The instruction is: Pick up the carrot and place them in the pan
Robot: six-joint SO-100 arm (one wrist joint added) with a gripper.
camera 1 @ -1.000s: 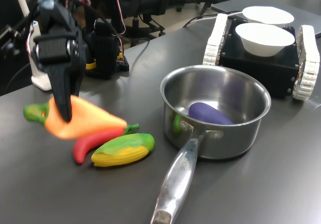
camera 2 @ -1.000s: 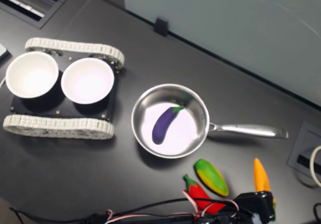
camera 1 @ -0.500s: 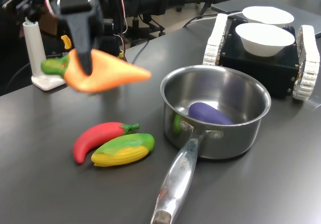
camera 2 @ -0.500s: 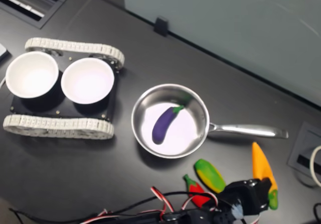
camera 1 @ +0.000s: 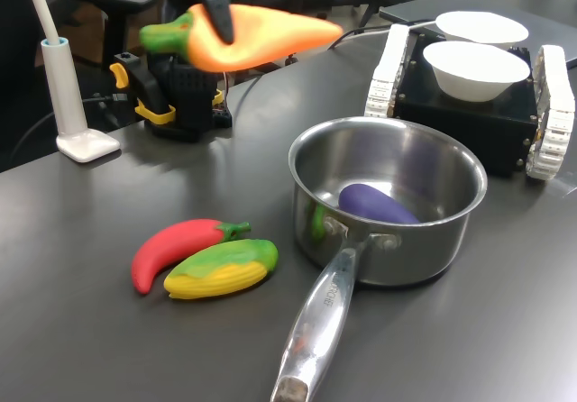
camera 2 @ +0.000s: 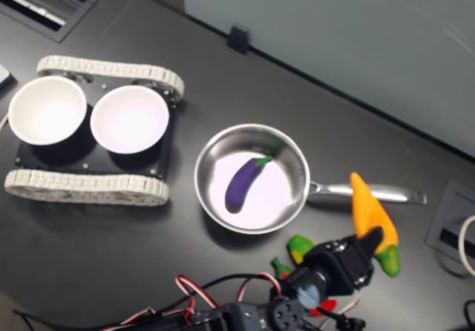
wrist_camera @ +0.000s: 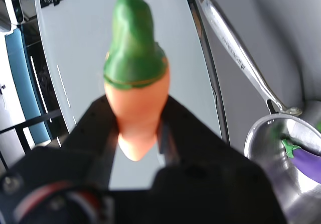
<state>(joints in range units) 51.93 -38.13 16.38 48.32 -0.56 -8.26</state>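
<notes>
Carrot (camera 1: 248, 34) now rides high in the air, lifted clear of the table (camera 1: 81, 330) where a second ago it hung low beside the chili (camera 1: 176, 250) and corn (camera 1: 222, 268). The claw (camera 1: 215, 1) is clamped around its thick end near the green stem; in the wrist view the carrot (wrist_camera: 136, 101) sits pinched between the two black fingers (wrist_camera: 93, 133). In the first exterior view its tip points toward the pan (camera 1: 388, 205), and in the second exterior view the carrot (camera 2: 369, 214) has swung over the handle (camera 2: 371, 193), not yet over the bowl of the pan (camera 2: 252, 188).

So the pickup looks done and the carry is under way. An eggplant (camera 1: 379, 204) already lies inside the pan, leaving room beside it. The chili and corn rest untouched on the table left of the pan in the first exterior view. What remains, I judge, is to travel along the handle until the carrot hangs above the pan's opening, then lower and release.
</notes>
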